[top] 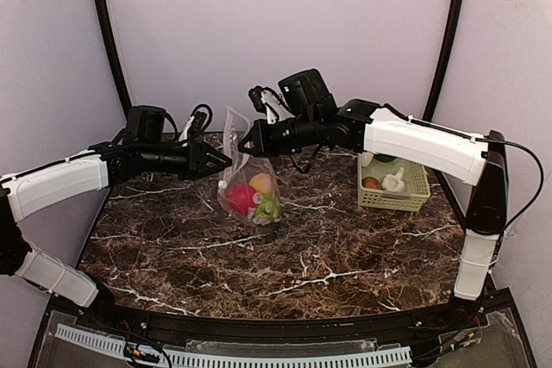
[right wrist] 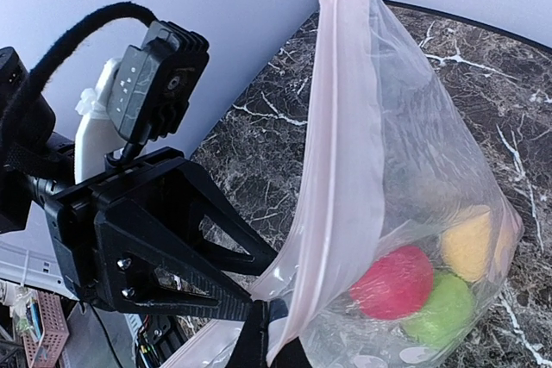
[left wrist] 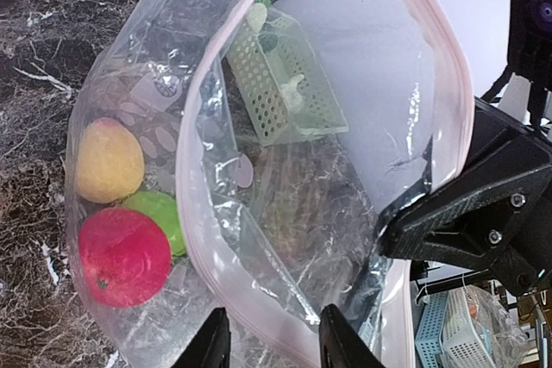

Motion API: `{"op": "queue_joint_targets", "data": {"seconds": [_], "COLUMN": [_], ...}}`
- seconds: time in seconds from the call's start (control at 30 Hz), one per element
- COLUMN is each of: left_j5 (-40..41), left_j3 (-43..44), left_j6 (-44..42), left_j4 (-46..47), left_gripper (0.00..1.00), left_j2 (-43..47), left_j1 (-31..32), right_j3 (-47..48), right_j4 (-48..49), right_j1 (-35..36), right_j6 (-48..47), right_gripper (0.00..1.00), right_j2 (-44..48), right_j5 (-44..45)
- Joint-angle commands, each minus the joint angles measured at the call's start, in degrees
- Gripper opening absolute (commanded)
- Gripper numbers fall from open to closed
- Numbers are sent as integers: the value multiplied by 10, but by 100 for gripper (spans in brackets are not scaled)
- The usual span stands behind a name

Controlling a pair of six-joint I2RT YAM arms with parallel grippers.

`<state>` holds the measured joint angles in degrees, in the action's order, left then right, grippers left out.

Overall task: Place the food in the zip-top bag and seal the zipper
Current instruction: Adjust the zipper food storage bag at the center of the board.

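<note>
The clear zip-top bag (top: 234, 131) hangs upright above the marble table between my two grippers. Inside it lie a red apple (top: 241, 198), a green apple (top: 266, 208) and a peach (top: 261, 183). My right gripper (right wrist: 278, 346) is shut on the bag's rim by the whitish-pink zipper (right wrist: 332, 127). My left gripper (left wrist: 274, 342) is open, its fingers on either side of the zipper strip (left wrist: 197, 221) at the bag's mouth. In the top view the left gripper (top: 225, 161) and the right gripper (top: 246, 146) meet at the bag's upper part.
A pale green lattice basket (top: 393, 202) stands at the right back. It holds a garlic (top: 394, 182), a brown piece (top: 372, 183) and a white radish (top: 368, 159). Dark curved posts and pale walls ring the table.
</note>
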<state>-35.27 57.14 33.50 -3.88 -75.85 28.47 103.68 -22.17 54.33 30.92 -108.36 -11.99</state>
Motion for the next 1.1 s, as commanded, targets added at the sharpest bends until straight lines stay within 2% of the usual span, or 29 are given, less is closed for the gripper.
{"op": "queue_joint_targets", "data": {"seconds": [0.0, 0.23, 0.37, 0.47, 0.7, 1.0, 1.03, 1.07], "left_j5": [10, 14, 13, 20, 24, 19, 20, 21], "left_j3": [-7, -13, -21, -6, 58, 96, 99, 106], "left_j6": [-5, 0, 22, 19, -14, -68, -79, -85], "left_j4": [6, 21, 66, 60, 7, -49, -57, -65], "left_gripper": [35, 32, 16, 2, 1, 0, 1, 1], "left_j2": [-12, -14, 0, 13, 47, 22, 19, 13], "left_j1": [2, 2, 2, 2, 2, 1, 1, 1], "right_j3": [-3, -7, -8, -8, -17, -55, -56, -56], "right_j4": [21, 20, 17, 10, -30, -47, -49, -52], "right_j1": [-3, -3, -3, -4, -4, -8, -9, -10], "right_j6": [-8, -10, -12, -16, -34, -37, -38, -38], "right_gripper": [0, 0, 0, 0, 0, 0, 2, 9], "right_j2": [-2, 0, 2, 8, 51, 102, 103, 105], "right_j5": [7, 9, 15, 30, 102, 154, 153, 152]}}
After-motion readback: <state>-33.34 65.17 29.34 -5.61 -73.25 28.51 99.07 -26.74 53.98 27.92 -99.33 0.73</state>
